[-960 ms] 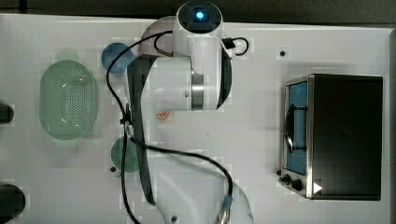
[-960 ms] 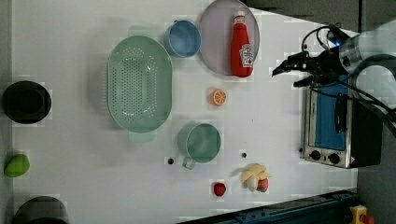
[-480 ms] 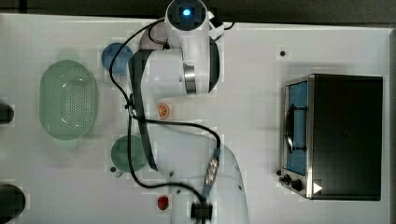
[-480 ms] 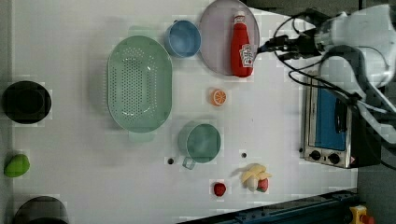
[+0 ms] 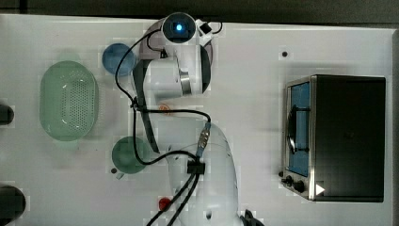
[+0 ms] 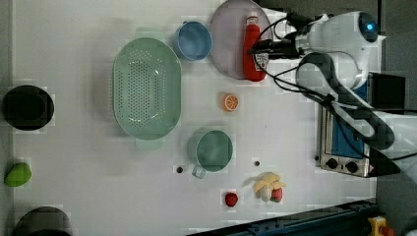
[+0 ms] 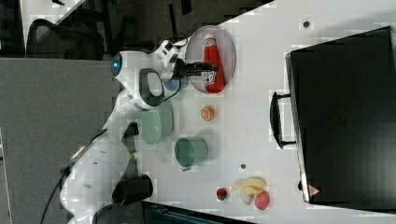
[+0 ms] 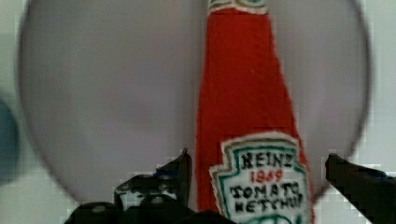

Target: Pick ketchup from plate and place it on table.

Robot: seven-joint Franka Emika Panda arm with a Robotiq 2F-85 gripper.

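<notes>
The ketchup (image 6: 251, 46) is a red bottle with a white cap and a label, lying flat on the pale lilac plate (image 6: 227, 42) at the far edge of the white table (image 6: 290, 132). In the wrist view the ketchup (image 8: 247, 102) runs lengthwise across the plate (image 8: 107, 93). My gripper (image 8: 266, 170) is open, with one dark finger on each side of the labelled body and a gap to each. In the right view the gripper (image 7: 211, 70) hangs just above the ketchup (image 7: 212, 58). In the top view my arm hides the bottle.
A blue bowl (image 6: 193, 40) sits beside the plate, and a green perforated basket (image 6: 146, 87) lies further along. An orange slice (image 6: 229, 102), a teal mug (image 6: 212, 150) and small fruit pieces (image 6: 268, 186) lie mid-table. A toaster oven (image 5: 336, 136) stands on the top view's right.
The arm has moved down and a little toward the far edge, bringing the open gripper down around the ketchup. The bottle has not moved.
</notes>
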